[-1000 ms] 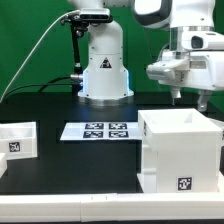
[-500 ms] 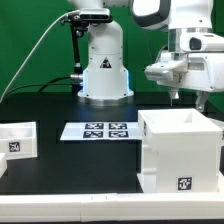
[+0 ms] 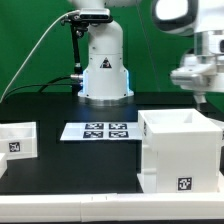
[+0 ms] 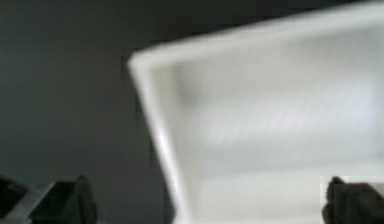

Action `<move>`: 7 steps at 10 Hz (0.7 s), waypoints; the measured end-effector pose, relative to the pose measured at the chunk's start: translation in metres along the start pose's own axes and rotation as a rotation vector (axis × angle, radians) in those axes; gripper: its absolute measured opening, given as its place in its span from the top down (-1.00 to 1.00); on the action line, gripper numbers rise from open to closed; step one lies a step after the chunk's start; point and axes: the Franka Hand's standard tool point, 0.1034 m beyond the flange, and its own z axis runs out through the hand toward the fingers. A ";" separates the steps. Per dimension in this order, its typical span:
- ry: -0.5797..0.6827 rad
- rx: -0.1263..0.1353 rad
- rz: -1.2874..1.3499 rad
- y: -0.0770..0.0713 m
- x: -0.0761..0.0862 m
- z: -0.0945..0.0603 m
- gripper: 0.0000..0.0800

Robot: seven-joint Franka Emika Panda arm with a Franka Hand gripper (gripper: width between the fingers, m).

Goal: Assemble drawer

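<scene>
The drawer (image 3: 17, 139) is a small low white tray with a tag on its front, at the exterior view's left edge of the black table. The tall white cube casing (image 3: 181, 148) stands at the exterior view's right, open at the top, with a tag low on its front. My gripper (image 3: 203, 98) hangs above and behind the casing at the exterior view's right edge. In the blurred wrist view the gripper (image 4: 214, 200) is open and empty, its dark fingertips (image 4: 73, 197) wide apart, over the edge of another open white box.
The marker board (image 3: 98, 130) lies flat on the table between the drawer and the casing. The robot's white base (image 3: 104, 68) stands behind it, with a black cable at the back. A green backdrop closes the rear.
The arm has moved toward the exterior view's right and slightly down; the gripper now sits at the frame's right edge, behind the casing. The drawer and casing have not moved.
</scene>
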 end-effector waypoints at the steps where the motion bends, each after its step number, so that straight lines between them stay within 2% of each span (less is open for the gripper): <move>1: 0.009 -0.004 0.007 -0.006 -0.003 0.002 -0.62; 4: 0.005 -0.001 0.049 -0.005 -0.004 0.001 -0.62; 5: 0.004 -0.016 0.101 -0.002 0.000 -0.007 -0.62; 6: -0.007 -0.019 0.168 0.002 0.000 -0.014 -0.62; 7: -0.025 -0.010 0.334 0.007 -0.005 -0.018 -0.62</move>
